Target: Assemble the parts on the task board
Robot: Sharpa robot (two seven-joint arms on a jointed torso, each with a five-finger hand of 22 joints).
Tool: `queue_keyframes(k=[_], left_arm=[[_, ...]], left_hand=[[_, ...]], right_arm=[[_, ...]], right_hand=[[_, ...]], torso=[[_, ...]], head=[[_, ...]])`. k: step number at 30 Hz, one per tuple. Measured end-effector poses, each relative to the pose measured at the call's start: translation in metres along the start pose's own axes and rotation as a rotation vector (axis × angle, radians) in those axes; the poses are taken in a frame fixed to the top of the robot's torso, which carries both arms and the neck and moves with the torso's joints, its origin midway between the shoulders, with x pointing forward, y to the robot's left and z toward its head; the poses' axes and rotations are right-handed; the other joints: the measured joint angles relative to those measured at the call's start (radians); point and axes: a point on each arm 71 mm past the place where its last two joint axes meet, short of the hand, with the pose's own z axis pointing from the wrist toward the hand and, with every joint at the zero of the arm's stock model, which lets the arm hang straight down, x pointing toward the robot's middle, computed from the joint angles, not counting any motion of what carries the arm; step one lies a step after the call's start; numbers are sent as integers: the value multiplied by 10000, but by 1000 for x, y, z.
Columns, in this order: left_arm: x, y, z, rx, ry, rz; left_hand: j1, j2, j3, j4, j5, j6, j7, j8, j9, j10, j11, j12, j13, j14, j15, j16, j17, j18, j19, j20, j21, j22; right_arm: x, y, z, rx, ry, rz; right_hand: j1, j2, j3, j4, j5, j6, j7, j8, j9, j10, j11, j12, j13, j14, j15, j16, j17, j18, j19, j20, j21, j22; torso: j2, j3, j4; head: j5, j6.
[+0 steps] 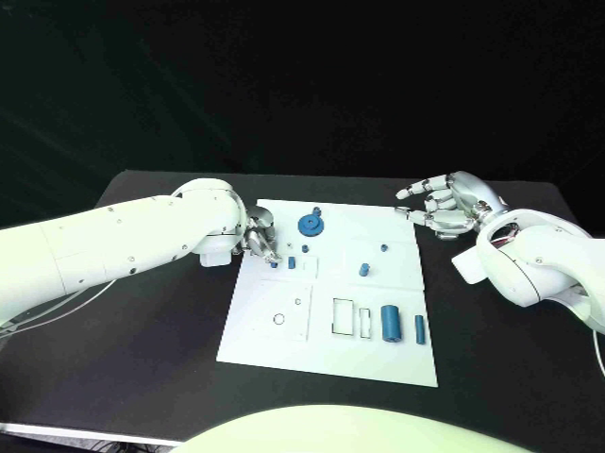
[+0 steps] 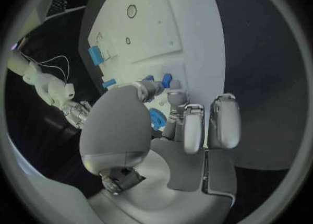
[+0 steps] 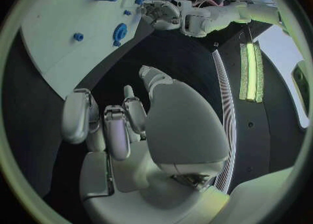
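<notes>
Left hand [image 1: 255,238] — set at the task board's [image 1: 282,335] left edge, fingers lowered beside two small blue parts [image 1: 283,263]; whether anything is pinched cannot be told. Blue gear [image 1: 310,225] — just beyond that hand, on the board's upper area. Small peg [image 1: 365,269] — mid-board. Two blue cylinders [image 1: 389,322] — lower right, beside an outlined slot. Parts judged light, rigid, smooth — best pinched across the sides with fingertips. Right hand [image 1: 445,206] — off the board's upper right corner, fingers loosely curled, holding nothing.

Dim, greenish light; the white task board [image 1: 332,311] glares brightly, and wrist views bend straight edges.
</notes>
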Motion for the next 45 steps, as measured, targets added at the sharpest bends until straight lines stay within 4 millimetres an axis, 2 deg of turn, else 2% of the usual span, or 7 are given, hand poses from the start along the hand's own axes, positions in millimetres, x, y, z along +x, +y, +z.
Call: queue_keyframes(k=[9, 15, 28, 35, 38, 41, 45], left_arm=[[0, 3, 0, -20, -24, -121], [1, 8, 0, -75, -92, -265], [-2, 12, -3, 27, -427, -931], [-6, 15, -7, 68, -819, -1357], [-8, 14, -9, 205, -1025, -1550], [-11, 12, -13, 517, -1339, -1810], [-16, 5, -16, 1283, -1915, -2165]], left_hand=[[-1324, -113, 459, -858, -131, 232, -236, -105, 108, 197, -197, 0, -74, 2, -112, 0, 0, 1, 34, -79, 0, 0], [-2167, -138, -1388, 147, -213, 333, -191, -243, 64, -150, -86, -277, -429, 2, -112, -23, 0, 1, 18, -94, -92, -38], [-2518, 140, -2671, 234, -283, -399, 135, -533, 108, -1037, 112, -991, -1575, 37, 3, -261, 0, 0, -385, 58, -424, -587], [-2505, 153, -2742, 220, -283, -366, 102, -498, 122, -1187, 152, -1076, -1704, 2, 38, -348, 0, 2, -483, 85, -476, -719], [-2231, 428, -2769, 247, -167, -531, 166, -498, 131, -1497, 206, -1286, -1986, 36, 78, -433, 0, 2, -637, 125, -624, -885], [-1400, 714, -2439, 157, -129, -939, 339, -669, 44, -2031, 366, -1472, -2247, 19, 236, -793, 0, 11, -1099, 216, -968, -1424], [-118, 444, -1654, -1, -129, -1579, 654, -882, -222, -2895, 640, -1735, -2511, -158, 531, -1448, 0, 347, -2090, 418, -1751, -2620]], right_arm=[[0, 0, 0, 3, -5, -1], [0, 0, 0, 6, -9, -2], [-1, 0, 0, 10, -21, -6], [-1, 0, -1, 7, -28, -5], [-1, -1, -1, 7, -35, -6], [-1, -1, -1, 8, -40, -6], [-2, -1, -1, 10, -49, -7]], right_hand=[[0, 0, 0, 0, 0, 0, 0, 0, 0, 0, 0, 0, -1, 0, 0, 0, 0, 0, 0, 0, -17, -1], [0, 0, 29, 29, 0, 0, 0, 0, 0, 0, 0, -39, -2, 0, 0, 0, 0, 0, 0, 0, -17, -2], [-1, -1, 29, 29, 0, 0, 0, 0, 0, 0, 0, -39, -3, 0, 0, -39, 6, -1, -38, -38, -79, -3], [-41, -41, 29, 29, 0, 0, 0, 0, 0, 0, 0, -39, -4, 0, 0, -39, 7, -1, -38, -37, -79, -3], [-41, -41, 29, 29, 0, 0, 0, 0, 0, 0, 0, -39, -5, 0, 0, -39, 7, -1, -37, -37, -79, -3], [-41, -41, 29, 28, 0, 0, 0, 0, 0, 0, 0, -39, -5, 0, 0, -39, 7, 0, -37, -37, -79, -3], [-41, -41, 29, 28, 0, 0, 0, 0, 0, 0, 0, -39, -5, 0, 0, -39, 6, 0, -37, -37, -79, -4]], torso=[[-2, -2, 8], [0, -6, 6], [1, 1, 4], [-3, 3, 6], [-6, 3, 6], [-6, 3, 6], [-5, 3, 7]], head=[[-11, 9], [-25, 38], [-72, 78], [-91, 127], [-98, 150], [-112, 171], [-128, 197]])
